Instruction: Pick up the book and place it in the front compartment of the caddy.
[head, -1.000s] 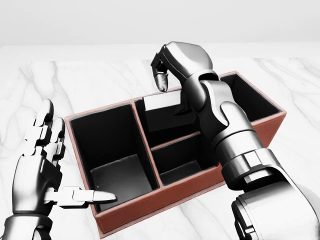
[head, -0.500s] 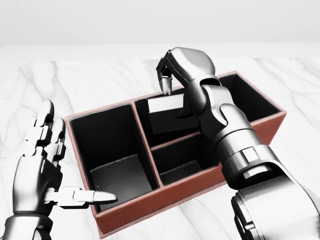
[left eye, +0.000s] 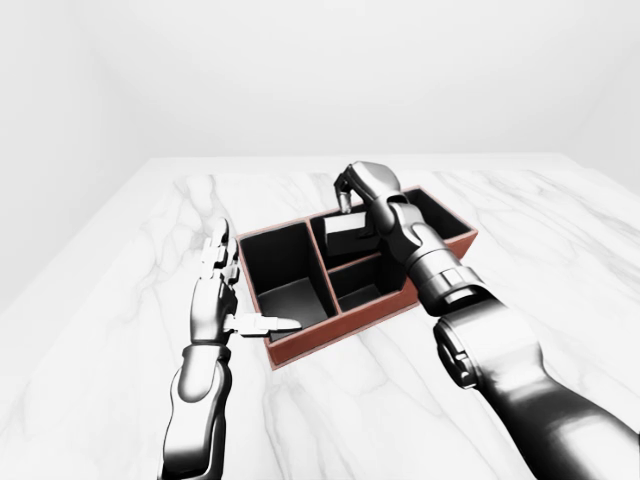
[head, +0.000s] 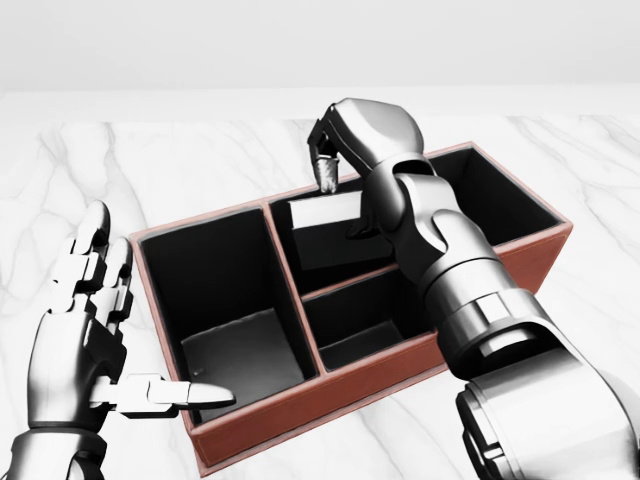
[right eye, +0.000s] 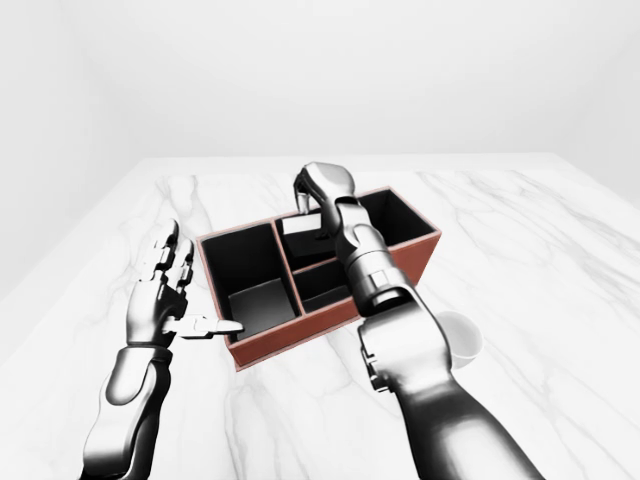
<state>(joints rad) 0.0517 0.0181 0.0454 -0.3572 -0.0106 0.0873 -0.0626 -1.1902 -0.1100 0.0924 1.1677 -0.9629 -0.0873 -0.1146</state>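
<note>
Fingers (head: 325, 172) of the right hand (head: 365, 135) curl down over the book (head: 328, 230), touching its top edge; a firm grip cannot be confirmed. That book stands in the caddy's (head: 250, 440) upper middle compartment. Left hand (head: 85, 330) spread open beside the caddy on the worktop (head: 180, 160).

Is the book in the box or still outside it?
In. The book stands leaning inside the caddy's upper middle compartment in the head view, with the right hand right above its top edge.
</note>
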